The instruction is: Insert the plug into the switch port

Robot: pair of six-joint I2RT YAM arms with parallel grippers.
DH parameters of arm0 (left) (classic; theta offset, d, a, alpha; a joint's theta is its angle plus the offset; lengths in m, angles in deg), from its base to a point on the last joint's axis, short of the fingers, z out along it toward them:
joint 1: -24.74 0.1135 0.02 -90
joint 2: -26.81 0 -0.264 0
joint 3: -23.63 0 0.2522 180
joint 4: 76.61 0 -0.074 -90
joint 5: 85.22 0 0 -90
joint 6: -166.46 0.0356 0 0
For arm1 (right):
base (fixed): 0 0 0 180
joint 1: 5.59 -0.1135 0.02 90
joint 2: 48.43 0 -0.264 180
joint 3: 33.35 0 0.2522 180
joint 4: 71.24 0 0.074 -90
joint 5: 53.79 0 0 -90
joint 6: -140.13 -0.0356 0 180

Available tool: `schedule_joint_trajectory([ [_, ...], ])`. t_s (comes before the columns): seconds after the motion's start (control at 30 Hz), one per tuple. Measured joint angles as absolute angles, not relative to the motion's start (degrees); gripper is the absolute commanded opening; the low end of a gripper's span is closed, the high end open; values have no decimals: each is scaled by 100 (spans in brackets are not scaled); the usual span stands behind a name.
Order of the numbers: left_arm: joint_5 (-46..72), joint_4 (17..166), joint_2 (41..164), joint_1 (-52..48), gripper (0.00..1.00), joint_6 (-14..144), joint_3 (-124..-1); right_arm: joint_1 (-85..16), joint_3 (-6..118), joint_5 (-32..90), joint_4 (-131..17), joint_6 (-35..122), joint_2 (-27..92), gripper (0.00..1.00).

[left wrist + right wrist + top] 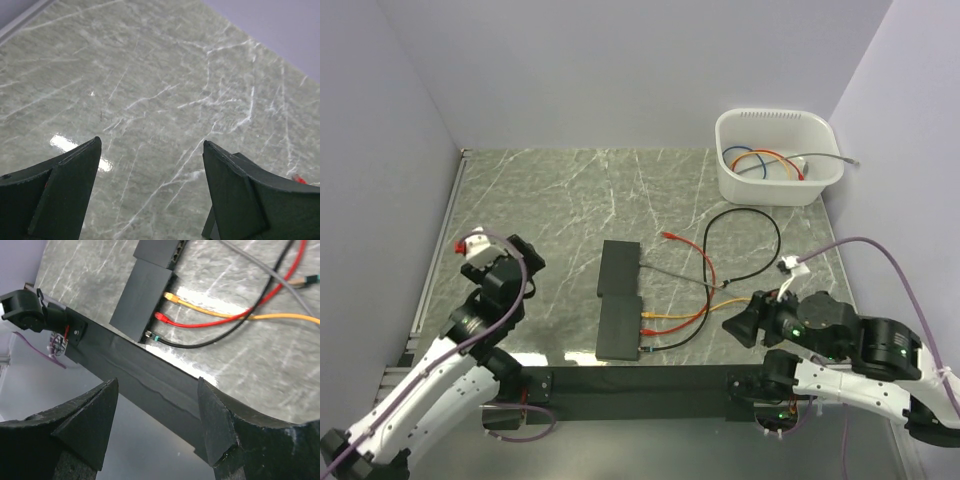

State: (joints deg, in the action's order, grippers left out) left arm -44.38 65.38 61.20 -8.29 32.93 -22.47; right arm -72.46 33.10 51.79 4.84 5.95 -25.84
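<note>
Grey marble-patterned table (560, 200) ahead of my two bases. Centre: far switch (619, 268) and near switch (620, 327), both black, end to end. Orange cable (675, 318), red cable (705, 265) and black cable (760, 215) trail right from the near switch. Far right: white bin (770, 190). Black tape strip (620, 380) lines the near edge.

— Where is the switch?
— Two flat black boxes lie end to end mid-bench (560, 200): far switch (619, 268) and near switch (620, 327), ports facing 3 o'clock.
— And the plug?
— The near one holds a seated orange plug (171, 297), seated red plug (161, 316) and black plug (151, 338). The loose red plug (668, 234) lies flat at 1 o'clock of the far switch, apart from it.
</note>
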Motion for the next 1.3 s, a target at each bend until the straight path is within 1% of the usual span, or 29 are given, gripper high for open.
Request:
schedule_joint_trajectory([
  [0.23,-4456,6905,4680,-831,89,3631,-1699,-7246,3784,5353,1295,499,-2952,73],
  [0.33,-4412,7023,4367,-831,88,3710,-1585,-7246,3998,5463,1595,499,-2993,74],
  [0.53,-4351,7054,4345,-836,85,3784,-1563,-7246,4120,5662,1855,614,-3196,76],
  [0.67,-4309,7050,4489,-847,84,3778,-1563,-7246,4120,5775,1929,628,-3470,77],
  [0.83,-4250,7043,4542,-847,86,3778,-1563,-7246,4120,5839,1955,628,-3658,78],
  [1.3,-4156,7048,4231,-888,86,3778,-1563,-7246,4120,5858,1971,645,-3725,79],
])
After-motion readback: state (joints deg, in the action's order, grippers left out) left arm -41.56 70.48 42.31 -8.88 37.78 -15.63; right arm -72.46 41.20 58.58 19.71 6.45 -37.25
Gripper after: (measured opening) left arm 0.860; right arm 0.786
